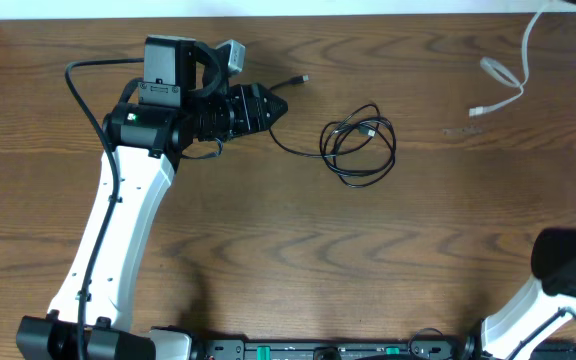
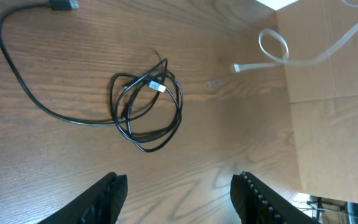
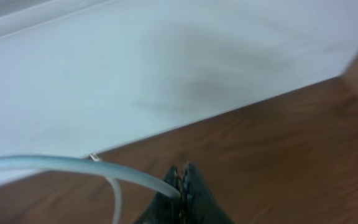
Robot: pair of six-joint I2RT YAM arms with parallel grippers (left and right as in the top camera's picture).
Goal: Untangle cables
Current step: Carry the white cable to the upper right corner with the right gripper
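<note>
The black cable (image 1: 358,140) lies coiled in loops on the table, with one plug end trailing to the back left (image 1: 303,78). In the left wrist view the black cable's coil (image 2: 146,112) lies ahead of my left gripper (image 2: 179,182), which is open, empty and apart from it. In the overhead view the left gripper (image 1: 280,106) is just left of the coil. The white cable (image 1: 503,85) lies separate at the back right, with a small loop, and rises toward the far edge. My right gripper (image 3: 182,177) is shut on the white cable (image 3: 55,165).
The wooden table (image 1: 268,250) ends at a white wall along the back (image 3: 166,62). The right arm's base (image 1: 568,265) stands at the front right. A lighter cardboard-like panel (image 2: 328,74) shows at the right in the left wrist view.
</note>
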